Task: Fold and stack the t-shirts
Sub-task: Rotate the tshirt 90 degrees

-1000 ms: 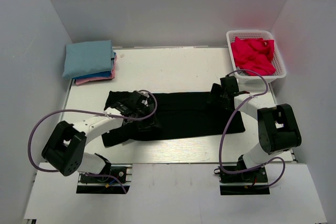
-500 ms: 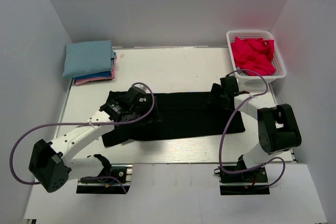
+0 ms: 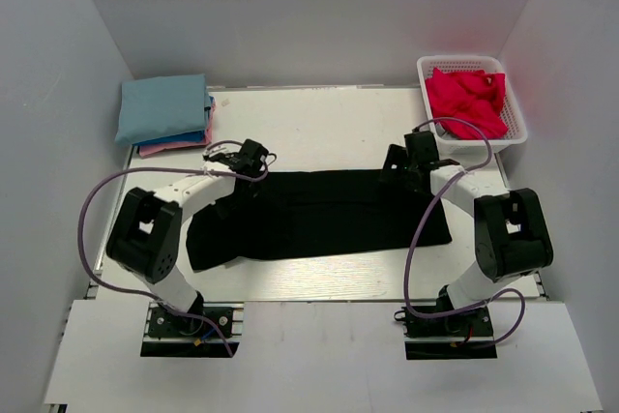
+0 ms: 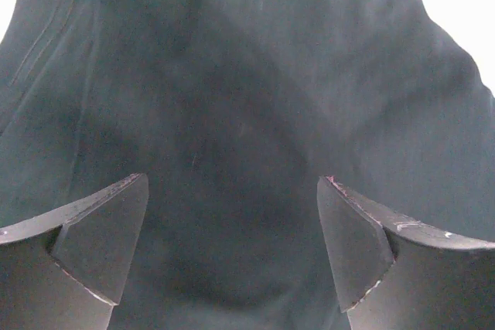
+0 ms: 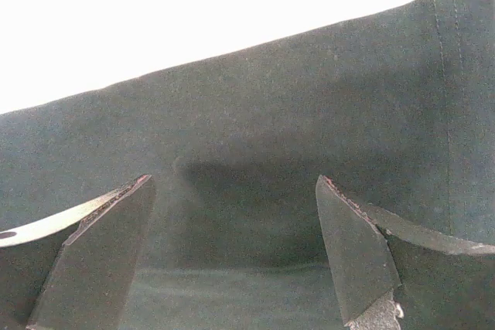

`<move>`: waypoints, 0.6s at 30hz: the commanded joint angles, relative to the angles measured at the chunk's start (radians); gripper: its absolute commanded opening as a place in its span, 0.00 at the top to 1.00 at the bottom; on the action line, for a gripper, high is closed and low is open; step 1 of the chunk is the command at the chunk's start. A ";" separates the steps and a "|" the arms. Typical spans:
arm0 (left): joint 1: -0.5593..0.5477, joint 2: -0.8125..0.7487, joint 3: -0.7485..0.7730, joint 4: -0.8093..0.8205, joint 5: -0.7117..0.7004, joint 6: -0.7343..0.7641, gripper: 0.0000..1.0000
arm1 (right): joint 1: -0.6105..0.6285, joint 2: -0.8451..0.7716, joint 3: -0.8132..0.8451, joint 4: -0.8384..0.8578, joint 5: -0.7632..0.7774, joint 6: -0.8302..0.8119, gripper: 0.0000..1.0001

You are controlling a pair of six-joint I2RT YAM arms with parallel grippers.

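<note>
Jaws wide apart, both empty: left gripper (image 3: 250,156) over upper-left corner of large black cloth t-shirt (image 3: 329,212), right gripper (image 3: 397,165) at upper-right edge. Shirt's long axis runs L-R, mid-frame.

The black t-shirt (image 3: 338,215) is matt cloth, the basket (image 3: 462,59) seemingly plastic.
</note>
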 commanded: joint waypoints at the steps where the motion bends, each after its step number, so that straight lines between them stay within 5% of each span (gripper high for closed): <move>1: 0.053 0.048 0.018 0.067 0.012 0.035 0.00 | -0.001 0.040 0.023 0.016 0.007 -0.027 0.10; 5: 0.110 0.162 -0.004 0.199 0.141 0.061 0.00 | 0.003 0.088 0.009 0.024 -0.019 -0.019 0.10; 11: 0.143 0.393 0.166 0.264 0.342 0.173 0.00 | 0.005 -0.007 -0.103 0.002 -0.038 0.027 0.10; 14: 0.143 0.513 0.319 0.281 0.393 0.237 0.00 | 0.028 -0.077 -0.195 -0.009 -0.096 0.074 0.10; 18: 0.110 0.728 0.751 0.221 0.402 0.318 0.00 | 0.110 -0.192 -0.327 -0.039 -0.185 0.156 0.10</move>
